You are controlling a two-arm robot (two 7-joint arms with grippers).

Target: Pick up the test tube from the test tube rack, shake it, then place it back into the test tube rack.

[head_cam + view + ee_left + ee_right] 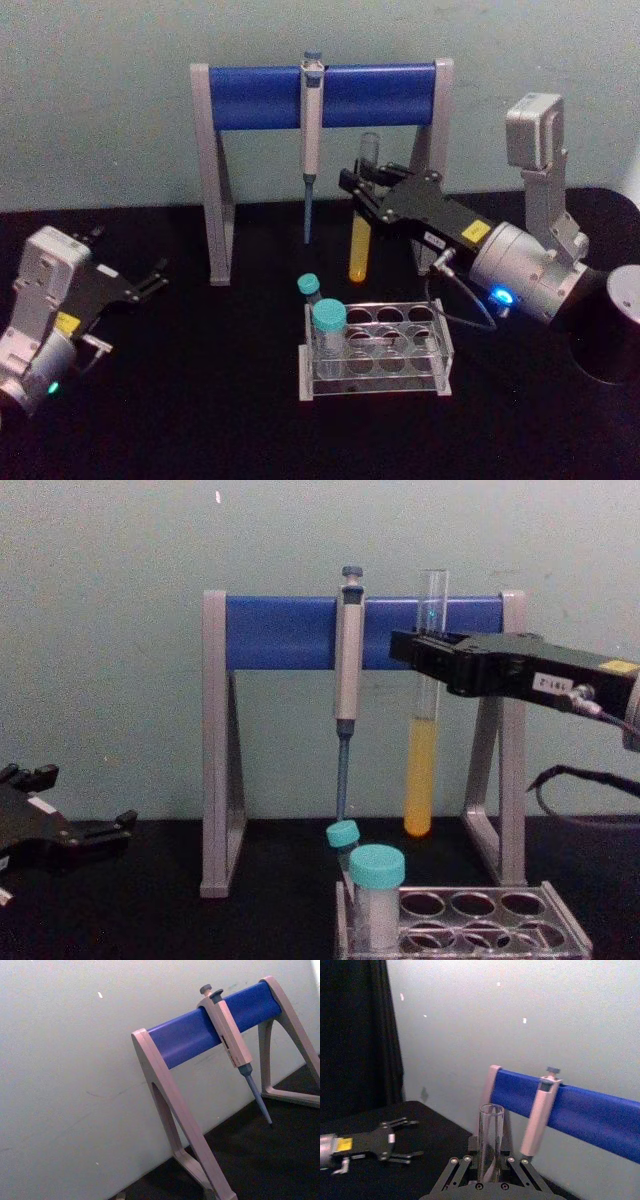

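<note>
My right gripper (364, 188) is clenched on the test tube (359, 252) near its top. I hold it upright in the air, with yellow liquid in its lower part, above and just behind the test tube rack (443, 350) and in front of the pipette stand (270, 95). My left gripper (130, 250) sits low at the left, well apart, with its fingers spread.

One test tube (360, 245). One test tube rack (400, 352); hole count unclear. Two teal-capped ones: front vial (329, 322), back vial (309, 286). One pipette (311, 150). One pipette stand (255, 96). Two grippers were there: left gripper (150, 278), right gripper (362, 186).
</note>
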